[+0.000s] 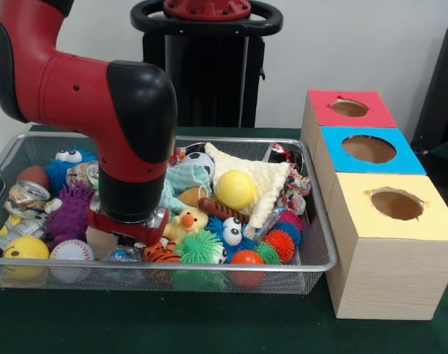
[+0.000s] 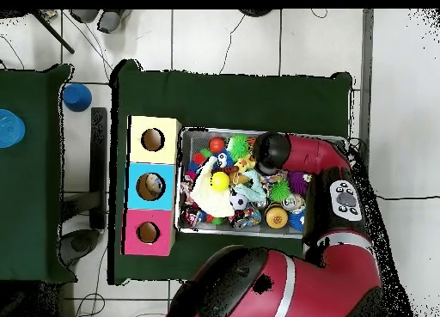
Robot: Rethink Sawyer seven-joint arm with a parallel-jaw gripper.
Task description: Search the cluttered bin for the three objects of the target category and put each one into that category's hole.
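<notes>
green table point(image 1: 209, 324), arm point(image 1: 128, 118) hiding hand in bin point(image 1: 312, 267)

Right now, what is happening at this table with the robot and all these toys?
The red arm reaches down into the bin, its wrist low over the toys near the front rim. The gripper itself is hidden under the wrist, so I cannot tell whether it holds anything. The bin is full of balls, cans and soft toys. Beside it stand three boxes; the blue box's hole is the target.
</notes>
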